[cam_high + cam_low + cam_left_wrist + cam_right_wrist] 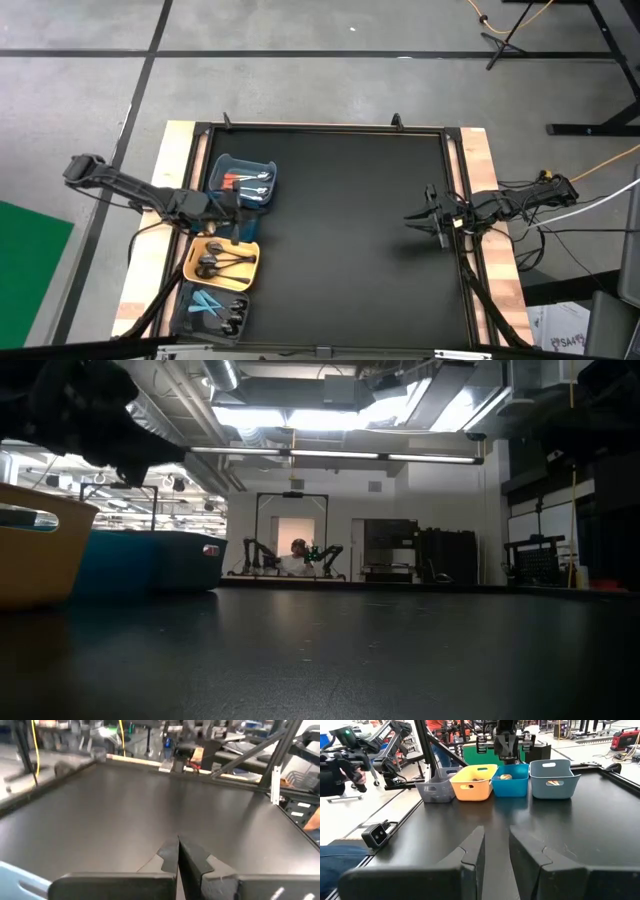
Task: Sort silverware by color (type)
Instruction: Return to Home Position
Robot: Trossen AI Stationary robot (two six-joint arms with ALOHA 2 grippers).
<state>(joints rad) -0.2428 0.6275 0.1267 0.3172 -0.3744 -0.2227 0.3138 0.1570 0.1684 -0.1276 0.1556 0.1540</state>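
Along left edge of counter | silverware lies inside bins, apparently sorted, none loose | left gripper over bins, fingers clenched, empty | right gripper opposite, fingers parted, idle

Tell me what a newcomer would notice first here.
Four bins stand lined up at the left edge of the table, with black silverware in the yellow bin and orange-handled pieces in the grey-blue bin. The left end effector hangs shut over the row; the right end effector waits open at the right side.
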